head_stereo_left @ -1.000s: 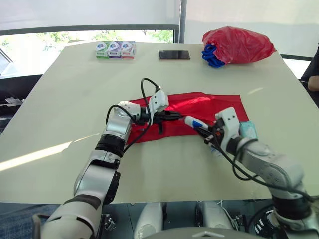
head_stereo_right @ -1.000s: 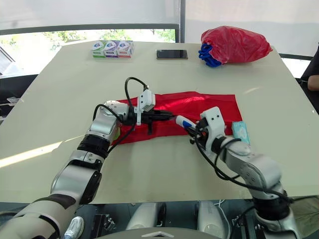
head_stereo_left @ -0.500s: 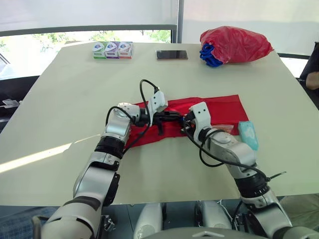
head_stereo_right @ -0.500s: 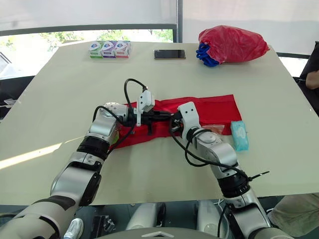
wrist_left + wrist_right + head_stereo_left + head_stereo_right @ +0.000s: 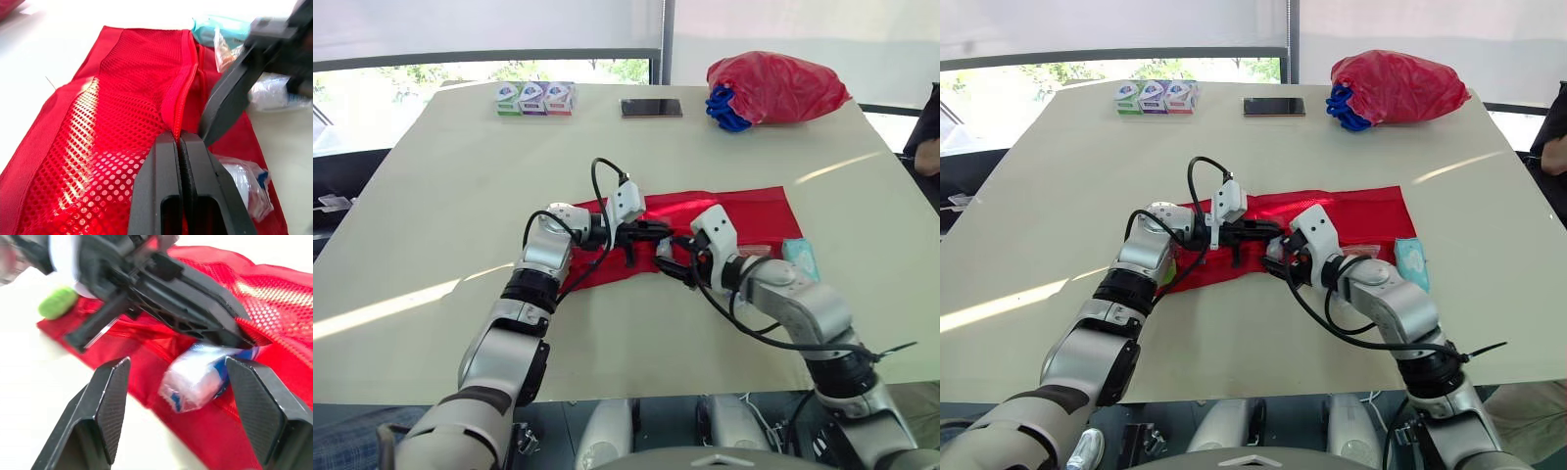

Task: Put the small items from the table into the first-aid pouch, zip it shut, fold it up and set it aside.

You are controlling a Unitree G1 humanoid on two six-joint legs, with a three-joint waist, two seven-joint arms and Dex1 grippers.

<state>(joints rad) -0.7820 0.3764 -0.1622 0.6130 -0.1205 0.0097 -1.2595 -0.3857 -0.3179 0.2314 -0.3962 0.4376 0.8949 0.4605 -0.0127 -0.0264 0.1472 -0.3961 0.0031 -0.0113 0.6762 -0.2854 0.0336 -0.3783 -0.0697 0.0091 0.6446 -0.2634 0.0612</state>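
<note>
Pinching the zipper edge of the red mesh pouch (image 5: 736, 210) mid-surface (image 5: 460, 176): left end effector (image 5: 178, 140), clamped together. Right end effector (image 5: 177, 361) fingers apart, straddling clear-wrapped packet (image 5: 195, 382) on pouch's near side. Teal pack (image 5: 800, 258) just right.

Well beyond the left gripper (image 5: 648, 233), and off to its left, three little boxes (image 5: 537, 98) stand side by side in a row: green, purple and red. Nearly straight on past both grippers a dark phone (image 5: 652, 108) lies flat, apart from the boxes. Further round, beyond the right gripper (image 5: 670, 264) and to its right, sits a bulging red plastic bag (image 5: 783, 83) with something blue (image 5: 728, 110) bunched at the end nearest the phone. Far out to the right gripper's right there is a person's arm (image 5: 927, 159) in a dark sleeve. Past the boxes, a window (image 5: 460, 70) shows green leaves under a white blind (image 5: 489, 24).
</note>
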